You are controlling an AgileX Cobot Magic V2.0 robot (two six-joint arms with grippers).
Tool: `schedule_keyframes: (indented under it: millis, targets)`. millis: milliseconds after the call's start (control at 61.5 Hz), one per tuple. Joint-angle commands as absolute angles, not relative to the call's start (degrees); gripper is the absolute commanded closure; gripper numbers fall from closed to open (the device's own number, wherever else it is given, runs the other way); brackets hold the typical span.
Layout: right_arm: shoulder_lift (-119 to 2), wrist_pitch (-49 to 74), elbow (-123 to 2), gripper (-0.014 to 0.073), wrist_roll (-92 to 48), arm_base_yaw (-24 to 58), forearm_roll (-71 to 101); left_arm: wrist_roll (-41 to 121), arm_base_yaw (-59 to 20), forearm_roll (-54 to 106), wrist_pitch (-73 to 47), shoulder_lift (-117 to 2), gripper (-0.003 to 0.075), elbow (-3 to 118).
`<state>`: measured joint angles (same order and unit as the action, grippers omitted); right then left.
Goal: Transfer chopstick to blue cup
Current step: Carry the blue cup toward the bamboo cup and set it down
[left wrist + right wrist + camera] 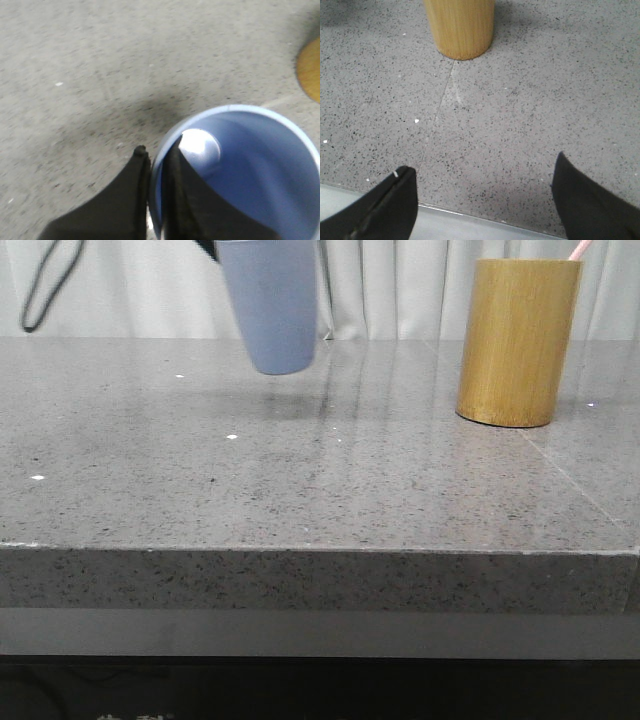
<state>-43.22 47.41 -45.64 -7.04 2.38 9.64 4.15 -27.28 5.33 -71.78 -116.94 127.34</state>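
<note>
The left gripper is holding the blue cup in the air above the grey stone surface, with one of its fingers lying against the outside of the cup wall and the other reaching inside, so the pair is pinching the rim between them. In the front view the cup is hanging clear of the surface, tilted slightly, with a faint shadow lying below it. The chopstick is standing in the bamboo holder off to the robot's right, well apart from the cup, and just its pale pink tip is poking above the holder's rim. The right gripper is hovering low over the near edge of the surface, facing the holder, its fingers spread wide and gripping nothing. The chopstick is looking like a light, stiff and smooth stick, so it is likely going to slip or swivel in a loose pinch; taking hold of it on the exposed upper end, squarely across its width, and lifting straight up seems the safest way to get it clear of the tall holder. The cup is appearing light and rigid, and a rim grip may be letting it swing.
</note>
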Motion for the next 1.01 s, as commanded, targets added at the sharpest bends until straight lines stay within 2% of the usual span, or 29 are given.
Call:
schedule_keyframes:
  millis: [0,455,537,650,715,992]
  targets:
    - [-43.3,44.7,-47.6,0.0022,-7.8,2.6,10.4,4.0,-29.0,6.0,-71.4,-115.8,0.0739,131.2]
    - [-43.3,45.5,-47.6,0.0022,-7.8,2.6,10.4,4.0,-31.6,5.9,-70.7,-119.7,0.073,131.6]
    - [-43.3,45.5,-47.6,0.0022,-7.8,2.6,10.4,4.0,-31.6,5.9,-70.7,-119.7,0.0655,131.6]
    - [-43.3,45.4,-47.6,0.0022,-7.8,2.6,10.4,4.0,-31.6,6.0,-70.6,-119.7,0.0471,131.6]
    - [-43.3,45.4,-47.6,0.0022,-7.8,2.6,10.4,4.0,-31.6,6.1,-70.3,-119.6,0.0409,131.6]
    - [-43.3,44.8,-47.7,0.0022,-7.8,2.3,9.3,4.0,-31.6,6.2,-69.9,-117.0,0.0398,131.6]
